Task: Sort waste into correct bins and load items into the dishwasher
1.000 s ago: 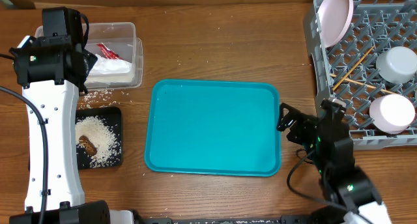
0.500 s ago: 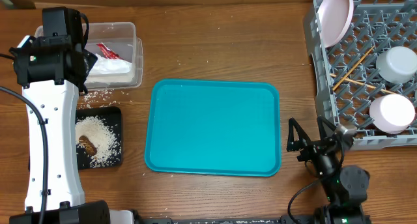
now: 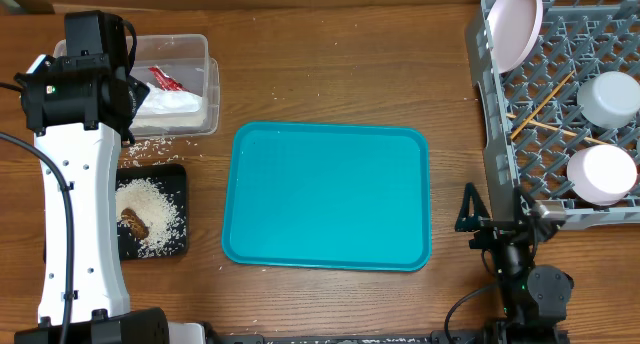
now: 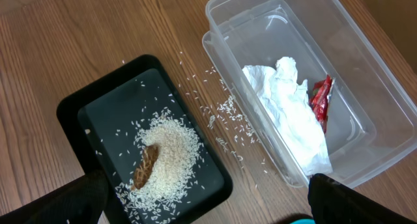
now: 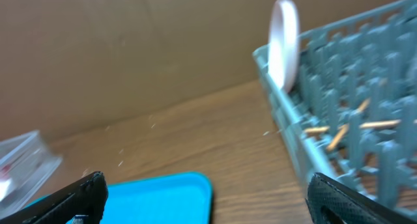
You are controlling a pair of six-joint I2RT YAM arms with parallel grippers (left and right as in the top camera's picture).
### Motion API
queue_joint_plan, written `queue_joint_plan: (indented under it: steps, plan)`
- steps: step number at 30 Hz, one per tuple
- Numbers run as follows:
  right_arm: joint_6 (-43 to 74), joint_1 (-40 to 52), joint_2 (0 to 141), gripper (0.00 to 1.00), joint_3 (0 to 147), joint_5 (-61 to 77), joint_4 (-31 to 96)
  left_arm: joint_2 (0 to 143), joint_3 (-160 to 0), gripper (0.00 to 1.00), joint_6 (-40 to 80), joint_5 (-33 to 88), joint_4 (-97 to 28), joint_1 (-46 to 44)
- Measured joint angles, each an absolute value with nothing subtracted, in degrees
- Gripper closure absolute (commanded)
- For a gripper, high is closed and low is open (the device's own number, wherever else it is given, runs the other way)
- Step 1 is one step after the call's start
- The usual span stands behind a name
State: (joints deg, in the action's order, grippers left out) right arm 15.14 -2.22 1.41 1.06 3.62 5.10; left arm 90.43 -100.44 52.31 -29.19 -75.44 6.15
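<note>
The clear tub [image 3: 205, 79] [image 4: 365, 74] holds the crumpled white napkin [image 3: 170, 101] [image 4: 287, 107] and red wrapper [image 3: 163, 80] [image 4: 320, 101]. The black tray [image 3: 180, 179] [image 4: 104, 110] holds white rice [image 3: 150, 209] [image 4: 169, 159] and a brown lump [image 3: 134, 222] [image 4: 144, 167]. The grey rack [image 3: 495, 134] [image 5: 339, 120] holds the pale pink plate [image 3: 515, 24] [image 5: 284, 42] upright, two bowls [image 3: 610, 97] [image 3: 602, 174] upside down, and chopsticks [image 3: 540, 109] [image 5: 345, 133]. My left gripper [image 4: 208, 217] is open and empty above tub and tray. My right gripper [image 3: 500, 224] [image 5: 205, 208] is open and empty beside the rack.
A large teal serving tray [image 3: 325, 196] [image 5: 163, 198] lies empty in the middle. Loose rice grains [image 3: 150, 147] [image 4: 225, 113] are scattered on the wooden table between the tub and the black tray.
My right arm has drawn back toward the front edge of the table and now points away from me, its gripper open. The left arm has not moved.
</note>
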Motion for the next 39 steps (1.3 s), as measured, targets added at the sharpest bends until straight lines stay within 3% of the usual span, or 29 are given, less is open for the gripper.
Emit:
queue_joint_plan:
  steps: [39]
  plan:
    - [13.45, 2.66, 0.84, 0.00, 1.06, 0.58, 5.17, 90.43, -100.44, 0.00, 52.31, -29.19, -75.44, 6.15]
